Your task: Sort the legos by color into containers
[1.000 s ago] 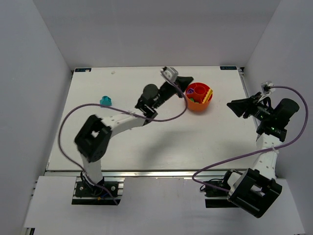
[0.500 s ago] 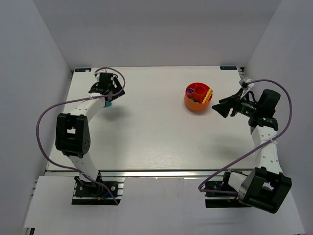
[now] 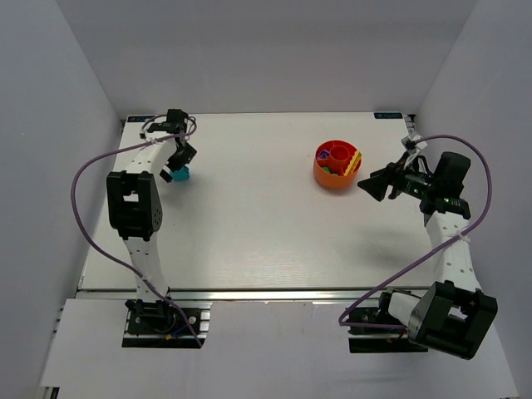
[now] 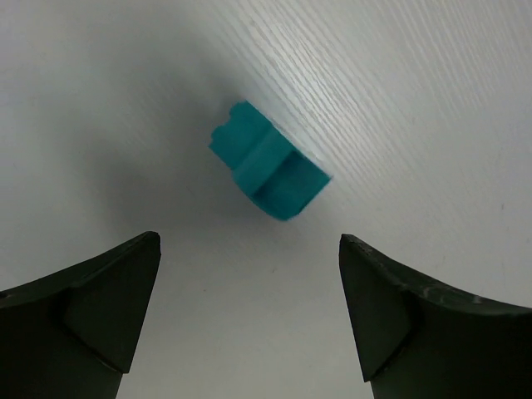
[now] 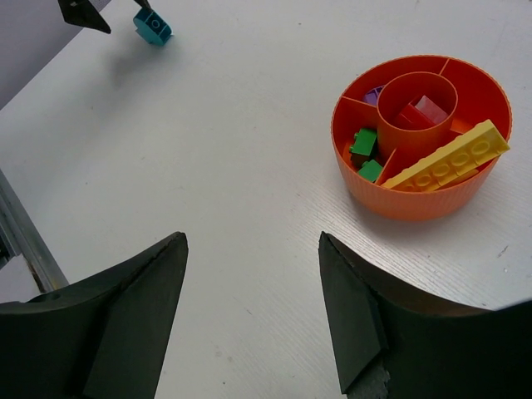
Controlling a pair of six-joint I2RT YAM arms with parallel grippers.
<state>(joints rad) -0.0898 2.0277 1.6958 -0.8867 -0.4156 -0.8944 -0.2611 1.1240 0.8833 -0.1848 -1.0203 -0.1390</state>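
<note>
Teal brick (image 4: 268, 172) sits just ahead of our left gripper's (image 4: 248, 266) wide fingers (image 4: 91, 307), lined up for grabbing; right gripper (image 5: 252, 266) gapes empty.

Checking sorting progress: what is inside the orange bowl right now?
The orange bowl holds red bricks in its centre cup, two green bricks, a purple brick, and a long yellow brick resting on the rim. What lies under the yellow brick is hidden.

The top camera overlooks the whole table (image 3: 249, 233) from above its near edge. The left wrist camera hangs close above a teal lego (image 4: 268, 170). The right wrist camera, farther off and slanted, shares that lego and the bowl (image 5: 407, 202) with the top view.
</note>
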